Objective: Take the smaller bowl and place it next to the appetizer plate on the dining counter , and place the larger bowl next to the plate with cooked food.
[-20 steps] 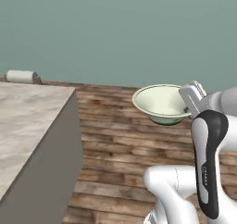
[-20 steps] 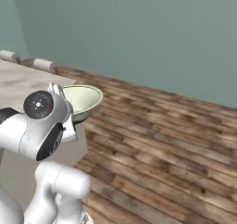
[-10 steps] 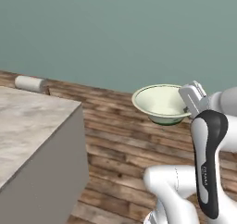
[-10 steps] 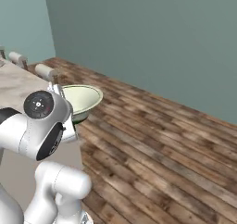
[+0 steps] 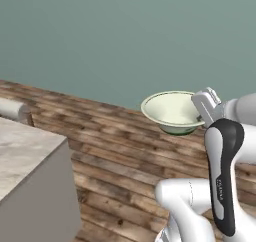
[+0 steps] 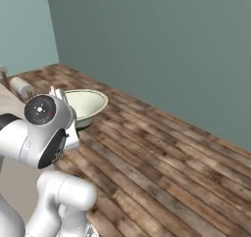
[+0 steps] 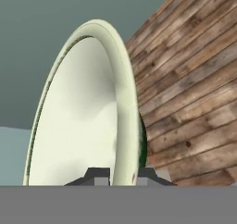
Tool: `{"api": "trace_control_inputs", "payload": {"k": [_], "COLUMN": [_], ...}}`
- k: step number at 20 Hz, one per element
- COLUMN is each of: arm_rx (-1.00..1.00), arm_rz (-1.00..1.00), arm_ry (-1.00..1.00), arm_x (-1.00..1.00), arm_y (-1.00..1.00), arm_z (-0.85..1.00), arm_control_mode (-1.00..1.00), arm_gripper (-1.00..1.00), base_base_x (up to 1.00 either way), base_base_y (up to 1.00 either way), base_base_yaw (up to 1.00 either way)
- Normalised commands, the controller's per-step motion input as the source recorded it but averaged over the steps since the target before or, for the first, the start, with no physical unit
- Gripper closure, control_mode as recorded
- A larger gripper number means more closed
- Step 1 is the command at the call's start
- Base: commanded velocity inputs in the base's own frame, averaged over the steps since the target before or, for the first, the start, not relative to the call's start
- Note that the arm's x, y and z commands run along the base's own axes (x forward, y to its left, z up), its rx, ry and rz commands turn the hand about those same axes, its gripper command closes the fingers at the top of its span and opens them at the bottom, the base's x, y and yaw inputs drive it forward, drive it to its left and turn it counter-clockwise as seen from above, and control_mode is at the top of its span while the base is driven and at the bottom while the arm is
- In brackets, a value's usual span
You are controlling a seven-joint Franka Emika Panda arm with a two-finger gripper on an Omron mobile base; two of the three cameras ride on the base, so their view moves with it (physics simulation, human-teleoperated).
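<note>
One bowl [image 5: 172, 111], the big pale-green one, is up in the air over the wood floor [image 5: 110, 141], upright. Gripper [image 7: 118, 176] pinches its rim w/ a finger each side. Counter [image 5: 25, 156] corner sits well off to the left.

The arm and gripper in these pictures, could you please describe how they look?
The arm is glossy white with rounded segments and a long black inlay bearing faint small lettering. One joint ends in a dark round cap with a red mark and tiny white markings. The gripper has a pale grey boxy hand and two small dark fingertips. No cables show.
</note>
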Motion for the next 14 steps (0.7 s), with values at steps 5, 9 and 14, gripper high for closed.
{"api": "trace_control_inputs", "payload": {"k": [5, 9, 14], "arm_rx": [0.0, 0.0, 0.0], "arm_rz": [0.0, 0.0, 0.0], "arm_ry": [0.0, 0.0, 0.0], "arm_x": [0.0, 0.0, 0.0], "arm_y": [0.0, 0.0, 0.0], "arm_z": [0.0, 0.0, 0.0], "arm_control_mode": [1.0, 1.0, 1.0], "arm_gripper": [1.0, 1.0, 1.0], "base_base_x": [1.0, 1.0, 1.0], "base_base_y": [-0.63, -0.47, -0.38], "base_base_yaw": [0.14, 0.45, 0.54]}}
